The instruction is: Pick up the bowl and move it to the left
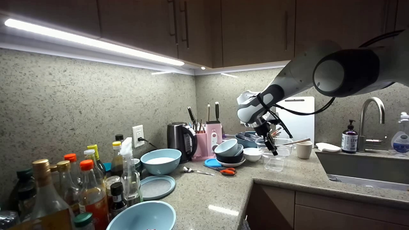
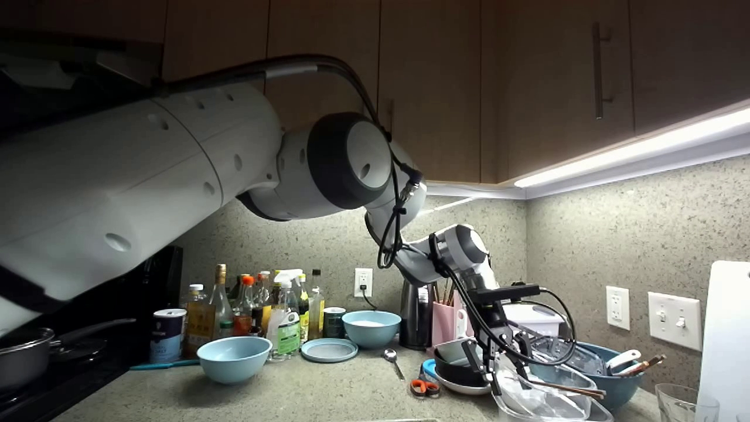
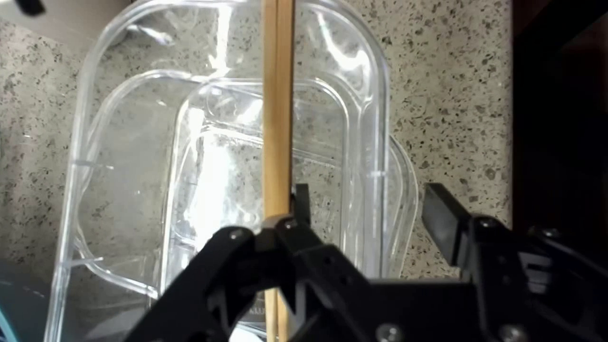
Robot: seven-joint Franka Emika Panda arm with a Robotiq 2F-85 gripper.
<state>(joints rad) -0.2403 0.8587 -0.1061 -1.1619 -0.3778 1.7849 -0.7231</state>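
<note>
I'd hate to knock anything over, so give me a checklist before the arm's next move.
1. Gripper open: ok.
2. Bowl between its fingers: not ok; clear plastic containers show there in the wrist view.
3. Gripper clear of the chopsticks: cannot tell; they overlap in the wrist view.
4. Light-blue bowl near the spray bottle upright: ok.
5. Which bowl is meant: cannot tell; several show.

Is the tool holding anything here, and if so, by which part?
Nothing is held: in the wrist view the tool stands open, and the chopsticks run outside its parted jaws.
</note>
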